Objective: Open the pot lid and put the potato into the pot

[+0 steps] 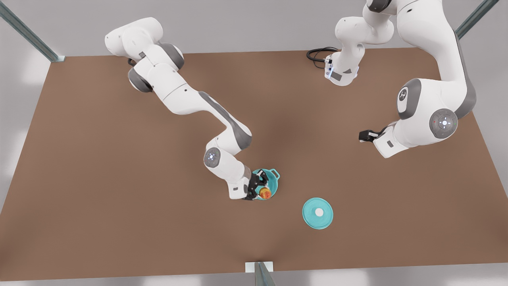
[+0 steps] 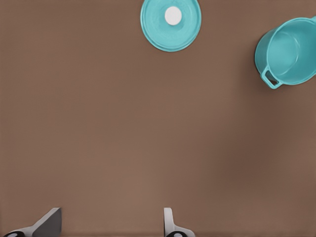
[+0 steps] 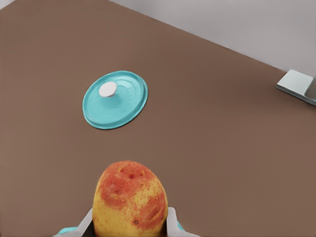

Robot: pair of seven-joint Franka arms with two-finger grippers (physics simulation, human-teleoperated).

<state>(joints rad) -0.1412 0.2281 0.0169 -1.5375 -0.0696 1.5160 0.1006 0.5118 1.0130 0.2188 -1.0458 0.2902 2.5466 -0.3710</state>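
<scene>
Brown tabletop (image 1: 119, 178) fills the scene, with grey walls behind and metal struts at the corners. On the front view's left, the right arm reaches down over the pot (image 1: 271, 180), and the right gripper (image 1: 262, 190) pinches the potato (image 1: 265, 193) between its fingers, just above the pot's opening or perhaps already a little inside the rim; the front view does not settle which. From the right wrist view the potato (image 3: 130, 198), yellow with red patches, sits upright between the two pale fingers (image 3: 171, 222), with slivers of teal rim peeking out on either side below it.

Off the pot, the lid (image 1: 318, 213) lies flat on the table, knob up, near the pot but not touching it, towards the front view's right. It also shows in the right wrist view (image 3: 115, 99) beyond the potato.

On the front view's right, the left arm waits, folded back well away from the pot, its gripper (image 1: 364, 135) hanging above bare table. In the left wrist view the fingers (image 2: 169, 223) are spread wide with nothing between them, and farther off lie the lid (image 2: 171, 23) and the pot (image 2: 289, 52), whose teal inside is bare in the part that shows, one loop handle facing the camera
</scene>
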